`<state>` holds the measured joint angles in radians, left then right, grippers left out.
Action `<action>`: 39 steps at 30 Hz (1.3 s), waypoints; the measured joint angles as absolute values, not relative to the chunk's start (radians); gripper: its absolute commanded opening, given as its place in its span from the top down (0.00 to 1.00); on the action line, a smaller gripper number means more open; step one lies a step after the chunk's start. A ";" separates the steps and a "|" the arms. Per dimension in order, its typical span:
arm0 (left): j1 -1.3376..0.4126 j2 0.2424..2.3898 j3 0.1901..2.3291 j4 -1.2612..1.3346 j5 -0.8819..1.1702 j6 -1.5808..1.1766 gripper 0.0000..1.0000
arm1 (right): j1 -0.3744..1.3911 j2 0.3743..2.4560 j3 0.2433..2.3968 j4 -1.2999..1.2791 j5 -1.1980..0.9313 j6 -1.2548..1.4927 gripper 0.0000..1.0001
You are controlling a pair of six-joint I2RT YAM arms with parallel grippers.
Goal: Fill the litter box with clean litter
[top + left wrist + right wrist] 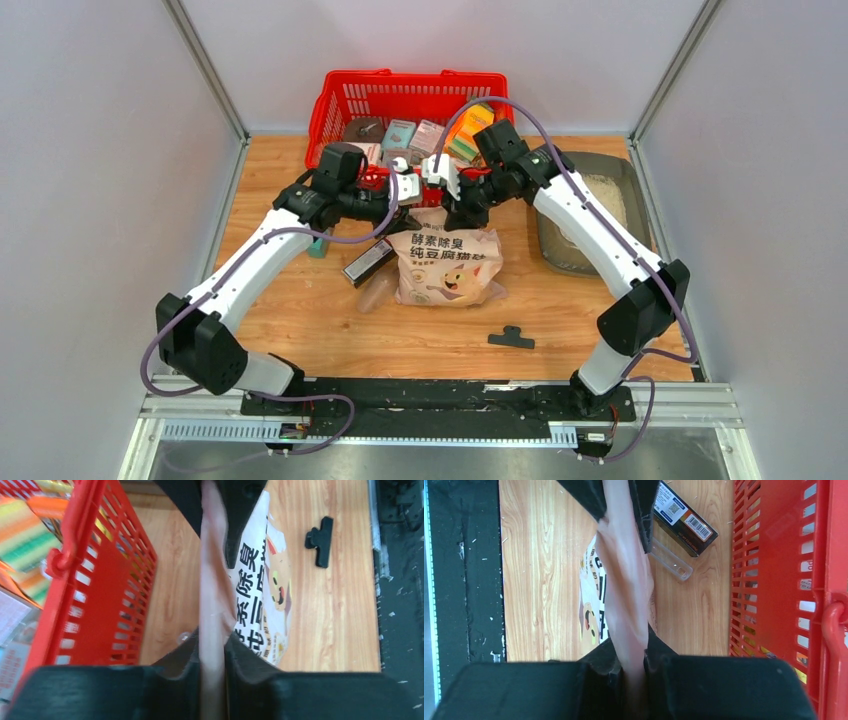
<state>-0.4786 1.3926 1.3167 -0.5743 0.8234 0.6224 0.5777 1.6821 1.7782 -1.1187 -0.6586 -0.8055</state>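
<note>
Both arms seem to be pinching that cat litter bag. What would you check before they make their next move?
1. Grip of the left gripper: shut on the top edge of the litter bag. Ok.
2. Grip of the right gripper: shut on the same edge. Ok.
3. Bag mouth open: the edge is pinched flat and the black clip lies apart from it. Cannot tell.
4. The litter box ready: it sits right of the bag, with some clean litter inside. Ok.
5. Room behind: the red basket is close behind both grippers. Cannot tell if touching.
</note>
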 measured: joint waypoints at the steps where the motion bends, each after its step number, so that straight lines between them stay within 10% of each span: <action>1: -0.480 1.402 1.319 -0.582 0.821 0.631 1.00 | 0.579 1.682 1.778 -1.118 -0.656 -0.807 0.72; 5: -0.482 1.415 1.338 -0.605 0.804 0.622 1.00 | 0.569 1.681 1.779 -1.083 -0.629 -0.743 0.21; 7: -0.482 1.413 1.338 -0.601 0.784 0.602 1.00 | 0.543 1.679 1.779 -1.039 -0.628 -0.654 0.16; 15: -0.485 1.264 1.196 -0.495 0.685 0.486 1.00 | 0.339 1.652 1.806 -0.942 -0.567 -0.273 0.12; 39: -0.487 1.177 1.104 -0.415 0.630 0.345 1.00 | 0.466 1.583 1.521 -0.976 -0.423 -0.006 0.08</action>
